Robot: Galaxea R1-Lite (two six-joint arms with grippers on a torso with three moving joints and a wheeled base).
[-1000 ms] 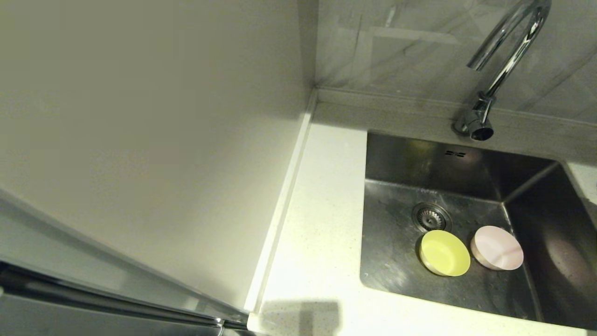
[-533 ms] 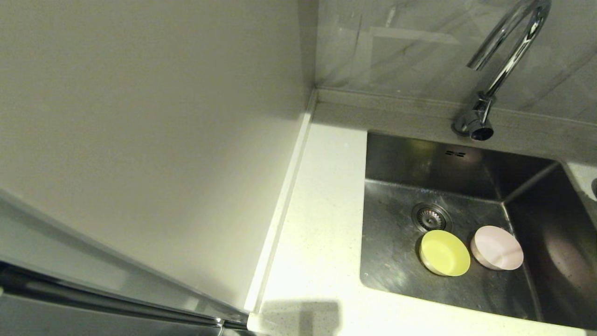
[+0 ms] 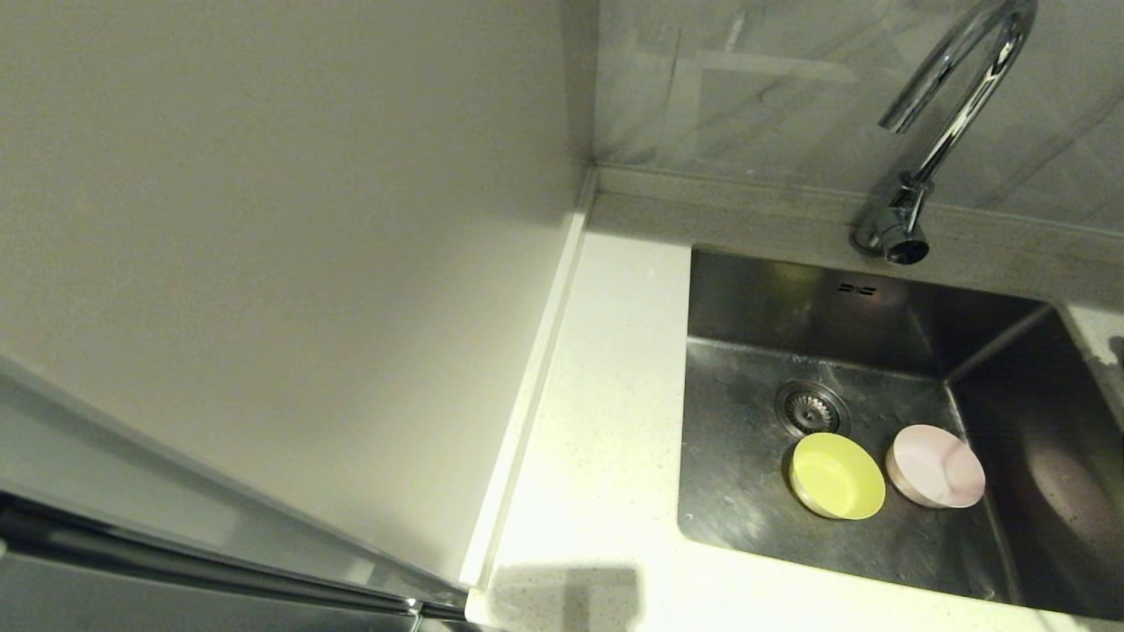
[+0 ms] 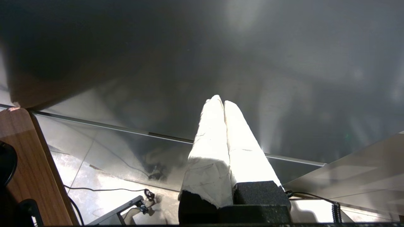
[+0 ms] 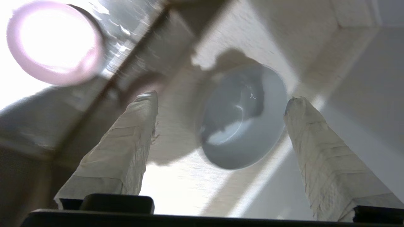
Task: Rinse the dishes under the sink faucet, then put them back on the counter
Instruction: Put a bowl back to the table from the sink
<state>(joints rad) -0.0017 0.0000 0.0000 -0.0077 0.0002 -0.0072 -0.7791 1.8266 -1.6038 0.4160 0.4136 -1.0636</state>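
Dishes lie in two places. Seen from the head, the yellow bowl (image 3: 837,476) and the pink bowl (image 3: 935,466) sit side by side on the floor of the sink (image 3: 746,491), nearly touching, the pink one at 3 o'clock of the yellow. Both lie at the near end of the basin; the round strainer drain (image 3: 810,408) is at about 11 o'clock of the yellow bowl, just beside its rim. The faucet (image 3: 948,114) rises from the desk's (image 3: 606,421) back strip at 12 o'clock of the sink, its spout curving over toward the basin. No arm shows in the head view.

The right wrist view shows the right tool (image 5: 222,99) released, its two wrapped fingers (image 5: 126,148) spread wide apart and holding nothing. The pale blue bowl (image 5: 243,116) rests open side up on the white desk beyond the fingertips, apart from both of them. The pink bowl (image 5: 52,42) shows in the same view, down in the steel sink past the desk's edge.

The left tool (image 4: 223,102) is clenched, its two white-wrapped fingers pressed together with nothing between them. It is parked away from the sink, facing a dark shiny panel, with a tiled floor and cables (image 4: 104,189) below.
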